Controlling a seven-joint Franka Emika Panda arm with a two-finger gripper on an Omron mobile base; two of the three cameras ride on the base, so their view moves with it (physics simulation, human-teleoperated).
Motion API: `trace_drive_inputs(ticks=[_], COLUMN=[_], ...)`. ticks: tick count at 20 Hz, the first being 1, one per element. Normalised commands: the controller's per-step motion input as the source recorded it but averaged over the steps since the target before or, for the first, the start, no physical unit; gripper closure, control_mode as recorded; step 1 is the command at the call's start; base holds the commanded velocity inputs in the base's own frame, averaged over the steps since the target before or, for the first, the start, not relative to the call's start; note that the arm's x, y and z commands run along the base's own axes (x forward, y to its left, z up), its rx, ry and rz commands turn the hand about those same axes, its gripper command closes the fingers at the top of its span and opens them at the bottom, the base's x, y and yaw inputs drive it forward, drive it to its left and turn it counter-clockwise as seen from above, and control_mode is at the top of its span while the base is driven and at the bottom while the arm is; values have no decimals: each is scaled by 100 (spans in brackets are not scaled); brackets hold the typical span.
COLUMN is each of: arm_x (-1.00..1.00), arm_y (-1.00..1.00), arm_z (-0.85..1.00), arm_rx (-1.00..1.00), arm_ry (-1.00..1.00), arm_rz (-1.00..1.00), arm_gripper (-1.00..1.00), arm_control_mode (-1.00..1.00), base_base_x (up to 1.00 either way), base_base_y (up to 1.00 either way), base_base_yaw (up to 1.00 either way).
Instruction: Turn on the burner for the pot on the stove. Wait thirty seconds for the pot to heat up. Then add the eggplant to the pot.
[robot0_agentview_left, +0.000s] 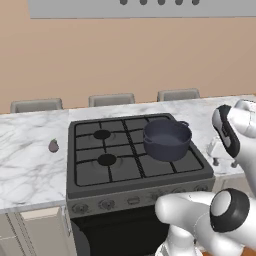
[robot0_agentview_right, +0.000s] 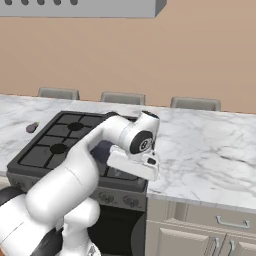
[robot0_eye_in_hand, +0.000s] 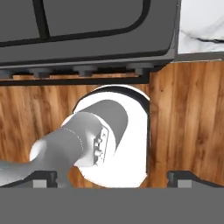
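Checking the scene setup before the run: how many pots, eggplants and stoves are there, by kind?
pot: 1
eggplant: 1
stove: 1
Total: 3

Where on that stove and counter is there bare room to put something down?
The marble counter right of the stove lies bare toward the wall. Left of the stove, counter is free around the small eggplant. The left grates are free; the pot crowds the right side.
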Motion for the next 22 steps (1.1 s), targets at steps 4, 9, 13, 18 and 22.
trace_drive_inputs(ticks=[4, 9, 13, 18, 22], arm_x=[-3, 0, 0, 0, 0], arm_y=[-18, -2, 0, 0, 0], arm_z=[-38, -39, -36, -37, -18], arm_rx=[2, 3, 2, 0, 0], arm_ry=[1, 0, 0, 0, 0], arm_rz=[-4, -2, 0, -1, -3], arm_gripper=[-100, -100, -100, -100, -100], arm_control_mode=[-100, -100, -100, -100, -100], base_base_x=[0, 0, 0, 0, 0], base_base_y=[0, 0, 0, 0, 0], base_base_yaw=[0, 0, 0, 0, 0])
